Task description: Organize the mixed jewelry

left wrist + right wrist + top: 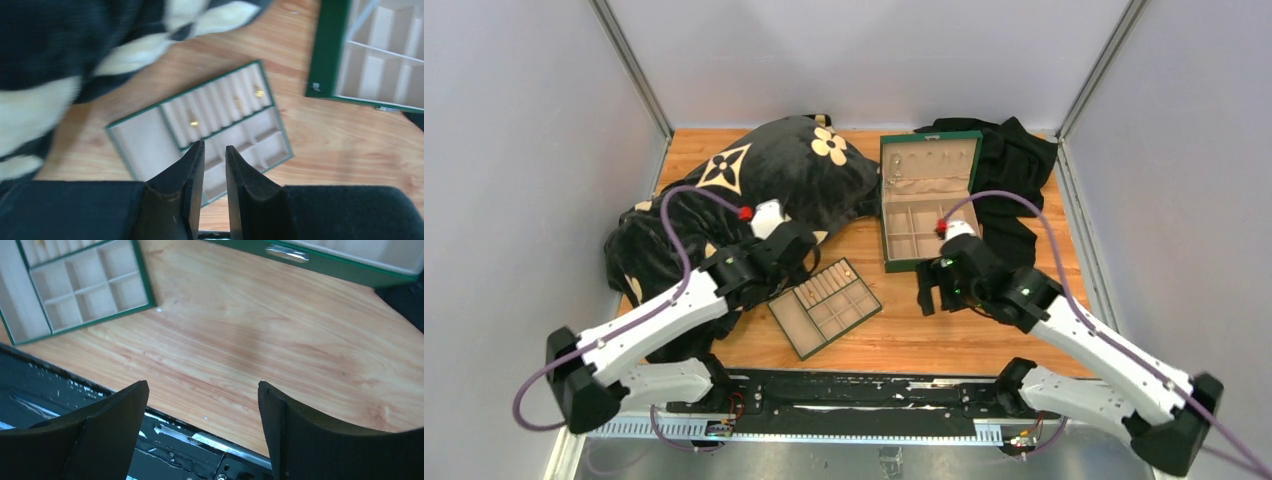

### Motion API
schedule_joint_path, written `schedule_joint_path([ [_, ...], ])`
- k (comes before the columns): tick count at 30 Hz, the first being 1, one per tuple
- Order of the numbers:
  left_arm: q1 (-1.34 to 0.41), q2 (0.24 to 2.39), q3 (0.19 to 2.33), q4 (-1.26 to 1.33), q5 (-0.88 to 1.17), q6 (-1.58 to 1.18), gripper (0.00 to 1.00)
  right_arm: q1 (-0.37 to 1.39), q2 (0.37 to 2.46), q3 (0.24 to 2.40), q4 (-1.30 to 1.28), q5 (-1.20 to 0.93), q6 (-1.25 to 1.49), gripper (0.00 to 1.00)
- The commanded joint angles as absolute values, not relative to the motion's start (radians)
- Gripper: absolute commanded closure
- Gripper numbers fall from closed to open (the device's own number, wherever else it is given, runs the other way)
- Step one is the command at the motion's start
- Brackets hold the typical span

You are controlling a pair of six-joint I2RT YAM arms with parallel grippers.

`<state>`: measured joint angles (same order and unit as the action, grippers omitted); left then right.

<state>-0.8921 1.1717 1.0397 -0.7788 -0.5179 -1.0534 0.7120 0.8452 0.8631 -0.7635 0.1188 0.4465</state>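
Over the table [944,335], seen from above, the left pincer [799,245] hangs at the edge of a black cushion with cream flowers [764,170], just beside the flat green tray [792,312]. The right pincer [936,295] sits between that tray and the open green box [929,188], which lies against a black cloth [1014,170]. The mixed jewelry is too small to make out from here

From the left wrist, the mixed jewelry [193,122] shows as three small gold pieces tucked in the tray's ridged ring rows, well apart from each other. The left pincer's jaws stand slightly parted above the tray's near compartments, with nothing between them

From the right wrist, the right pincer spreads wide and empty over bare wood near the table's front edge, with one corner of the tray and the box's front wall in view

My worry is the mismatch in size: thick pads could knock a seated piece out of its row or shove the light tray. A dropped piece could also vanish into the cushion's folds. Silvery jewelry shows hanging in the open box's lid
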Motion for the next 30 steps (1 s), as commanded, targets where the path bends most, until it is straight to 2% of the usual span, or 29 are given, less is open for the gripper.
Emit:
schedule_joint_path([
  [1,-0.817,0.982,0.927,-0.834,-0.509,-0.992,0.72,0.939,0.979,0.933,-0.776,0.336,0.454,0.13],
  [4,-0.79,0.872,0.929,-0.874,-0.529,-0.975,0.7,1.0,1.107,0.971,-0.74,0.307,0.457,0.13],
  [7,-0.782,0.819,0.951,-0.909,-0.547,-0.965,0.62,1.015,1.255,1.003,-0.703,0.231,0.442,0.12],
  [9,-0.78,0.815,0.963,-0.932,-0.548,-0.962,0.61,1.023,1.316,1.001,-0.639,0.194,0.435,0.1],
  [13,-0.779,0.827,0.978,-0.974,-0.541,-0.969,0.61,1.027,1.425,1.012,-0.551,0.164,0.417,0.0],
  [17,-0.779,0.824,0.97,-0.977,-0.53,-0.987,0.61,1.026,1.52,1.032,-0.505,0.16,0.391,0.0],
  [19,-0.779,0.826,0.971,-0.977,-0.523,-0.986,0.61,1.025,1.546,1.042,-0.484,0.165,0.385,0.05],
  [24,-0.779,0.829,0.976,-0.977,-0.514,-0.976,0.61,0.978,1.557,1.048,-0.46,0.152,0.409,0.28],
  [30,-0.779,0.835,0.972,-0.977,-0.509,-0.976,0.61,0.933,1.598,1.057,-0.434,0.121,0.412,0.45],
])
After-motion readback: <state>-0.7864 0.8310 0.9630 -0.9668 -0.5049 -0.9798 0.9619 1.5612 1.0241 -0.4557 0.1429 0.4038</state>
